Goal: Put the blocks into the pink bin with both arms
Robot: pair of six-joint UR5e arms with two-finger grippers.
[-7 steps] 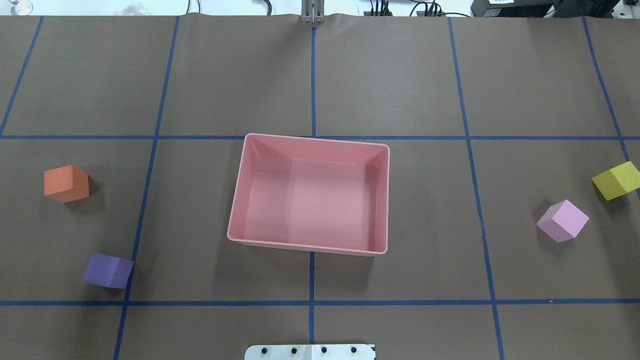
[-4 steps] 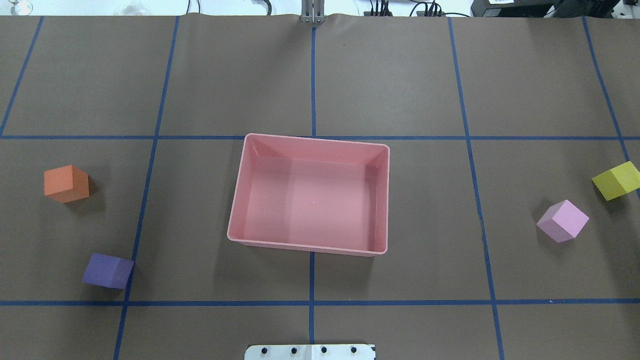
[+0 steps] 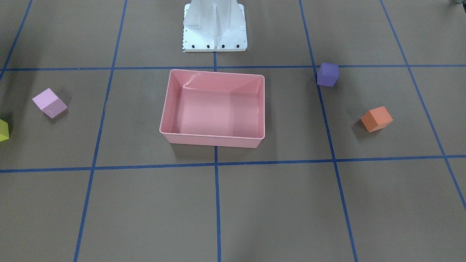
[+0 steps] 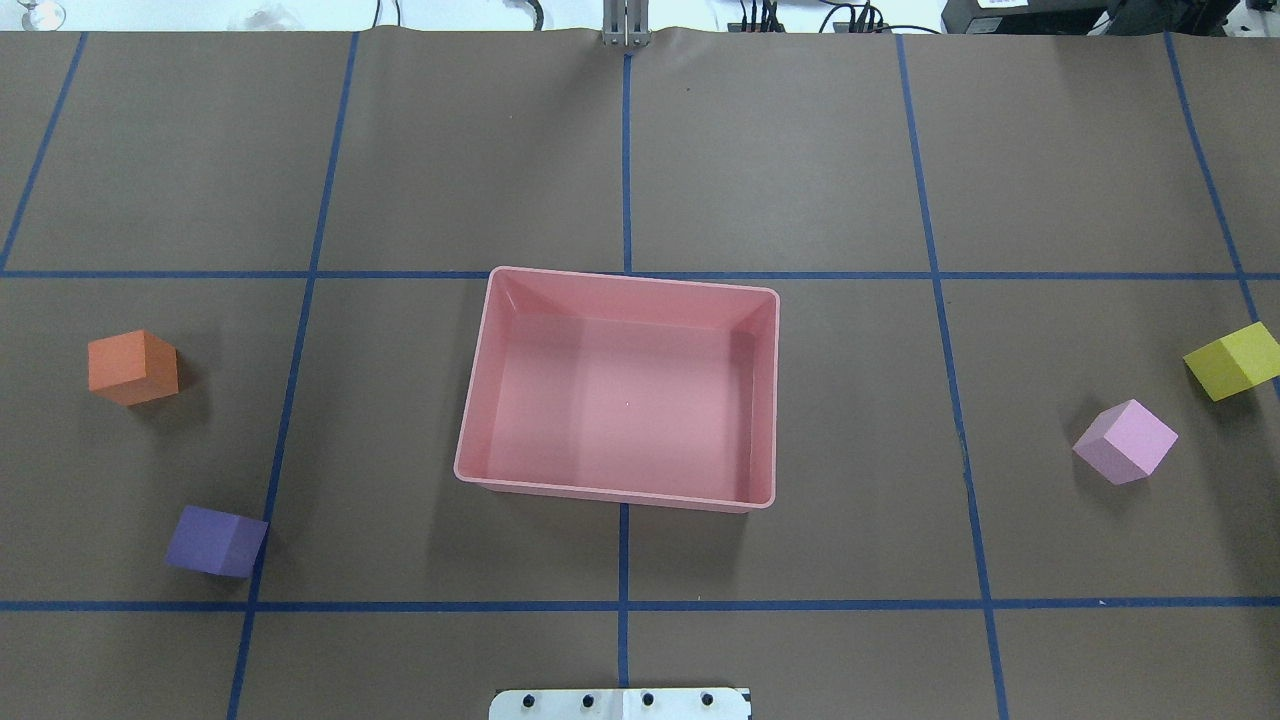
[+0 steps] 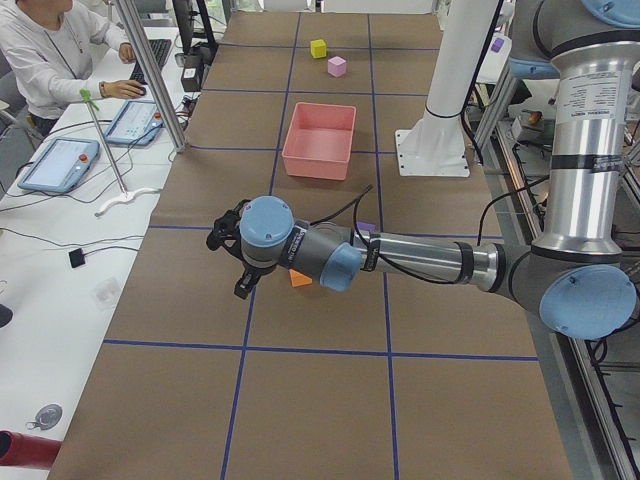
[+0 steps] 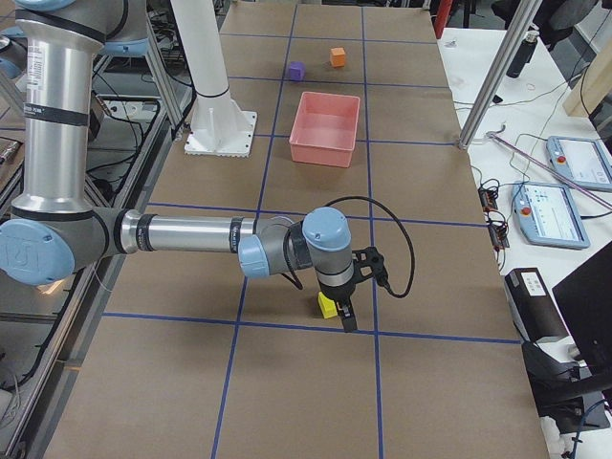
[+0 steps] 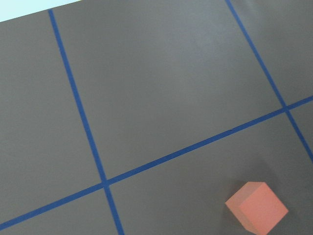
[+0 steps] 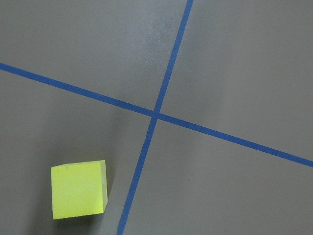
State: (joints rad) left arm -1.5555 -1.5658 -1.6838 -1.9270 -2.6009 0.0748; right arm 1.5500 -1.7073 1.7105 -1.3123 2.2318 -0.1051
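Exterior left alone: left tool [image 5: 242, 287]

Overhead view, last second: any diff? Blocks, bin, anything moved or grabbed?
Nothing visibly changed. In the overhead view the orange block, purple block, light pink block and yellow block lie where they were, all on the table outside the pink bin, which is still empty.
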